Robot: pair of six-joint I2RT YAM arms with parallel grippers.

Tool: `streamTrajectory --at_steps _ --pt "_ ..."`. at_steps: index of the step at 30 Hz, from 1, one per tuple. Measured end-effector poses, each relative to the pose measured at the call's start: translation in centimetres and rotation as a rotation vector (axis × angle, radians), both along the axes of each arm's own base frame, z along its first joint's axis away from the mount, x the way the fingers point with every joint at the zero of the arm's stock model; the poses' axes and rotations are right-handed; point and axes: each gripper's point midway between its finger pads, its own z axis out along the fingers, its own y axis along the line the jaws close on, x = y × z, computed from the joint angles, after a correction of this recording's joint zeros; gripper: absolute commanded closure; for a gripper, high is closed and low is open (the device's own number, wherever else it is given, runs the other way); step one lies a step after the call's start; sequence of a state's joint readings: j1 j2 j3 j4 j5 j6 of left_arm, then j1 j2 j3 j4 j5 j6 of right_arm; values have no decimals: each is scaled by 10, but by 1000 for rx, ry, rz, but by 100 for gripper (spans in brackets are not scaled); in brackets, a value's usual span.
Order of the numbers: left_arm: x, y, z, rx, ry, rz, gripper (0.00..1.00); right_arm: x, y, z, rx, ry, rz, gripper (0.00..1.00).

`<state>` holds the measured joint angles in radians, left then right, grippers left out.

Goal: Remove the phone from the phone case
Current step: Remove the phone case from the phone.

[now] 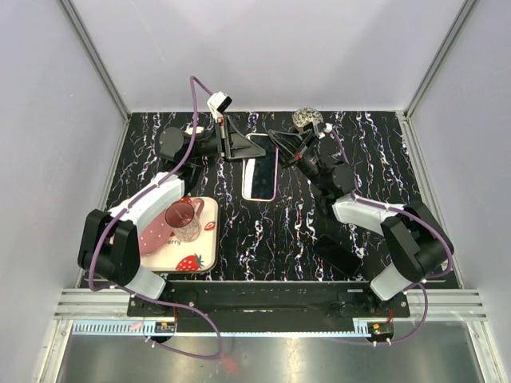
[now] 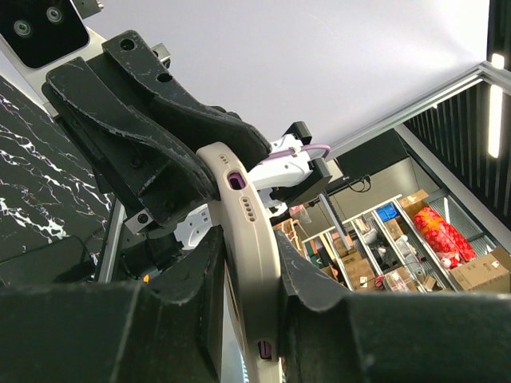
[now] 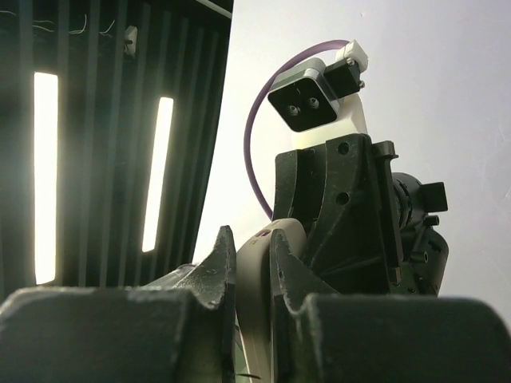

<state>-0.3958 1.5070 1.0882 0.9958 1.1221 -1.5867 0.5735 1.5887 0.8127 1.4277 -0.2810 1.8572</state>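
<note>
The phone (image 1: 260,177), dark screen up, is held up in its beige case with a purple rim (image 1: 275,182), high above the black marbled table. My left gripper (image 1: 244,148) is shut on the case's far left corner. My right gripper (image 1: 279,147) is shut on the far right corner. In the left wrist view the beige case edge (image 2: 249,239) with purple buttons runs between my fingers (image 2: 335,279). In the right wrist view the case edge (image 3: 255,279) is pinched between both fingers (image 3: 209,275).
A white strawberry-print tray (image 1: 204,259) lies at the near left with a pink glass cup (image 1: 184,221) on it. A small round grey object (image 1: 304,118) sits at the back edge. Grey walls close in the table on three sides.
</note>
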Motion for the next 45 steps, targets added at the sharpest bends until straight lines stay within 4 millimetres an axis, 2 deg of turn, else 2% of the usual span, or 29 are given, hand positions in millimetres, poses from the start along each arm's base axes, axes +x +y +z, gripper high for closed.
streamTrajectory --at_steps 1,2,8,9,10,13,17,19,21,23,26,30,33,36,42,45 --pt "0 0 0 0 -1 0 100 0 0 1 1 -2 1 92" --pt "-1 0 1 -1 -3 1 100 0 0 1 1 -3 2 83" --pt "-4 1 5 -9 -19 2 100 -3 1 7 29 8 31 63" --pt "-5 1 5 -11 -27 0 100 -4 0 9 40 15 40 52" --pt "-9 2 7 -14 -46 -7 100 -3 -2 11 60 27 44 48" --pt "-34 8 25 -49 -186 -38 100 18 -11 4 79 102 -5 43" --pt "-72 21 55 -112 -392 -42 100 41 -21 -17 66 196 -66 39" --pt "-79 25 62 -120 -435 -24 100 43 -28 -27 53 230 -80 35" --pt "-75 26 63 -107 -422 5 100 39 -39 -30 34 248 -100 33" --pt "-66 23 56 -86 -382 34 100 29 -52 -20 -14 220 -144 30" --pt "-48 18 34 -25 -279 72 100 7 -65 10 -110 116 -220 26" --pt "-30 14 9 45 -171 100 100 -25 -67 61 -294 -93 -312 23" --pt "-20 12 -1 70 -123 114 100 -40 -63 81 -432 -226 -338 22" --pt "-10 10 -10 85 -83 122 100 -47 -56 70 -573 -299 -316 21" --pt "7 5 -25 97 9 120 100 -57 -23 5 -784 -318 -138 20" --pt "11 4 -27 93 32 120 100 -68 -10 -16 -840 -324 -64 22"
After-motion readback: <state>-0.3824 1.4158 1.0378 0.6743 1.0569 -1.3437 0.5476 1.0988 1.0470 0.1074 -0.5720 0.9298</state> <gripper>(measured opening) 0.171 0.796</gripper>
